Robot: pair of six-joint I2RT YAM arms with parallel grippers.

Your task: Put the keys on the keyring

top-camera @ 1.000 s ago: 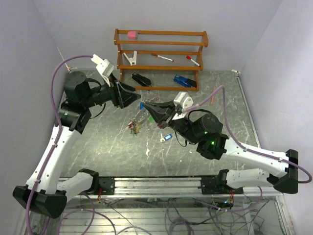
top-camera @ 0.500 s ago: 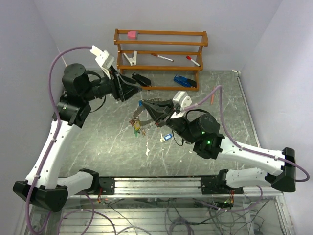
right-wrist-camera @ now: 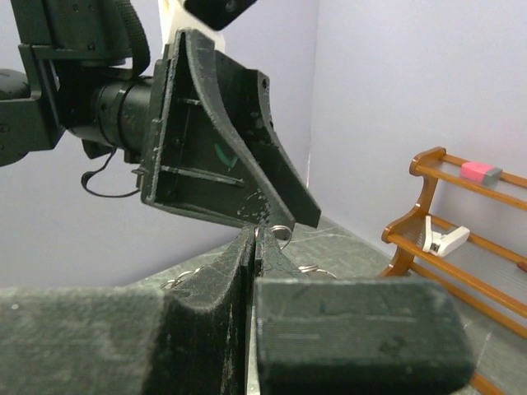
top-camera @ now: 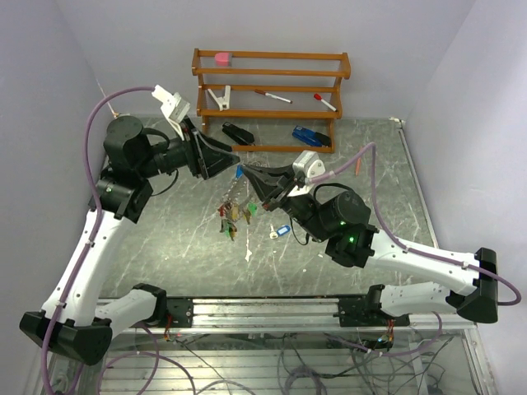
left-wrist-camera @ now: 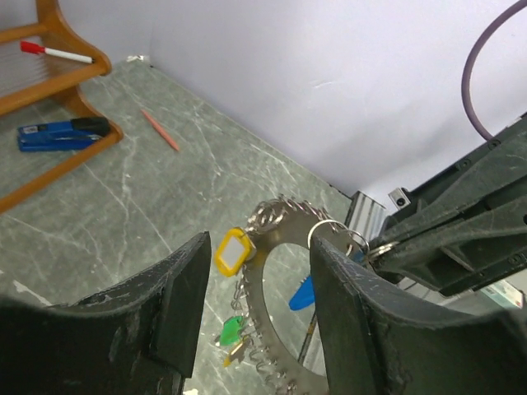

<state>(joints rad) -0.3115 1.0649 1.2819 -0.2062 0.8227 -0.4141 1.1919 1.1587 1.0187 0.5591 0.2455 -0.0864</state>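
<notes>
It was a robotics lab cell: plain lilac walls (top-camera: 123,33) boxed in a marbled table (top-camera: 165,239), with an aluminium rail (top-camera: 272,309) and loose cables (top-camera: 305,362) at its front.

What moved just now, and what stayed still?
The left gripper swung back toward the wooden rack, then returned beside the right gripper, jaws open, grabbing nothing. The keyring tipped flatter for a moment and now hangs down again with its keys. The right gripper stayed shut on the keyring, and the loose blue-tagged key stayed on the table.
</notes>
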